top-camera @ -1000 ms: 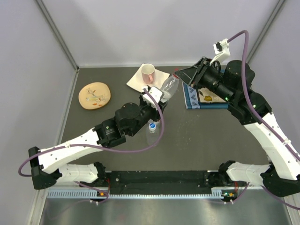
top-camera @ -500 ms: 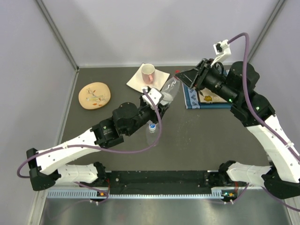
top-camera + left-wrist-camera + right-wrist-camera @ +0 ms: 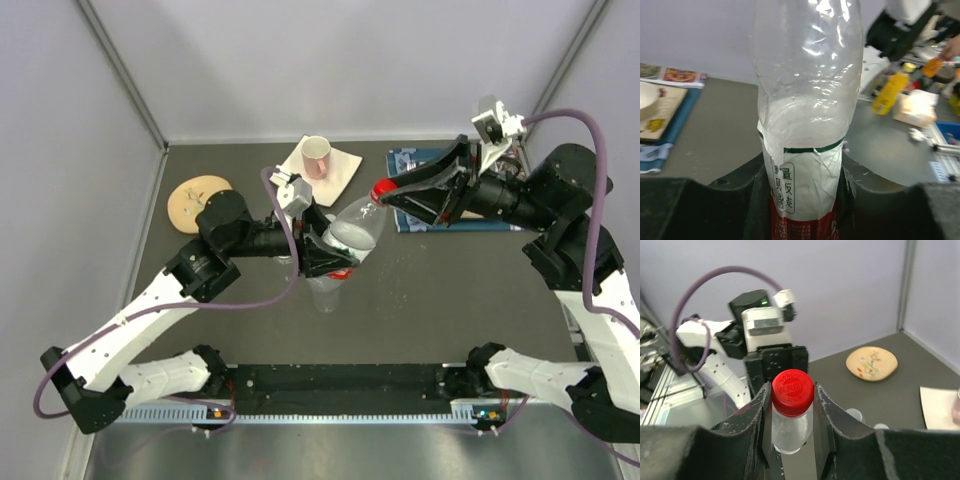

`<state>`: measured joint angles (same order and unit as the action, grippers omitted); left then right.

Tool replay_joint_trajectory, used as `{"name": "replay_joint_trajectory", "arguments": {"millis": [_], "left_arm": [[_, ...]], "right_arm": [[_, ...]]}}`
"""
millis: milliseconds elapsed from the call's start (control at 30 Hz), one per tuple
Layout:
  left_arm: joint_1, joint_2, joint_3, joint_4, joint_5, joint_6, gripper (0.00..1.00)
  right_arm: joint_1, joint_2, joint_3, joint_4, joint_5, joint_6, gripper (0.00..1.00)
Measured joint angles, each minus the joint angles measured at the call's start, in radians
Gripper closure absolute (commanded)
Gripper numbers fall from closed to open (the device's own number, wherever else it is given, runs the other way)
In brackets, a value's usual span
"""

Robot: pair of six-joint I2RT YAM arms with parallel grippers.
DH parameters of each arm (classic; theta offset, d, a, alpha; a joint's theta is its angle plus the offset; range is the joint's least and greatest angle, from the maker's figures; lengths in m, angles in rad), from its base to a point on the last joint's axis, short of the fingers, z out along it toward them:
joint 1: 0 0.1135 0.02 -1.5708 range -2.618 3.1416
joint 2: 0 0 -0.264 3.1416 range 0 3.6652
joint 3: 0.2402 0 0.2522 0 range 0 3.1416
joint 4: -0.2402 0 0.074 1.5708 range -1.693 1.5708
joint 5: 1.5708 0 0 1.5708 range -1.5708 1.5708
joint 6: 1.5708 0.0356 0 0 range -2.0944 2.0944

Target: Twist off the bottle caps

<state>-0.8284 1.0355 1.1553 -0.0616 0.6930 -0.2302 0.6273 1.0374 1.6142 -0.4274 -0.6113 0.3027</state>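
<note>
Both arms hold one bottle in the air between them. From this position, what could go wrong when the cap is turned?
1. The left fingers clamp the bottle only at its label. The thin clear wall may buckle or rotate in the grip.
2. The right fingers flank the red cap closely, but firm contact is unclear, so they may slip on it.
3. A second bottle stands under the held one and could be knocked over.

White-shelled arms (image 3: 120,335), black joints; left pincer (image 3: 330,262) and right pincer (image 3: 383,194) black; purple cables (image 3: 735,269)
</note>
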Motion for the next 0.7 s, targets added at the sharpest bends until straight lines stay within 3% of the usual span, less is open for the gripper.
{"name": "replay_joint_trajectory", "arguments": {"millis": [133,300,533,700], "left_arm": [[0.074,0.000,-0.047,0.129,0.233,-0.148,0.67],[0.102,0.015,-0.068,0.243,0.414,-0.283,0.67],[0.104,0.069,-0.081,0.459,0.603,-0.462,0.67],[0.105,0.089,-0.082,0.505,0.655,-0.501,0.67]], "right_arm": [[0.000,-0.043,-0.079,0.116,-0.129,-0.015,1.00],[0.000,-0.053,-0.115,0.198,-0.262,-0.014,1.00],[-0.002,-0.053,-0.116,0.248,-0.452,-0.021,1.00],[-0.002,-0.057,-0.122,0.257,-0.490,-0.024,1.00]]}}
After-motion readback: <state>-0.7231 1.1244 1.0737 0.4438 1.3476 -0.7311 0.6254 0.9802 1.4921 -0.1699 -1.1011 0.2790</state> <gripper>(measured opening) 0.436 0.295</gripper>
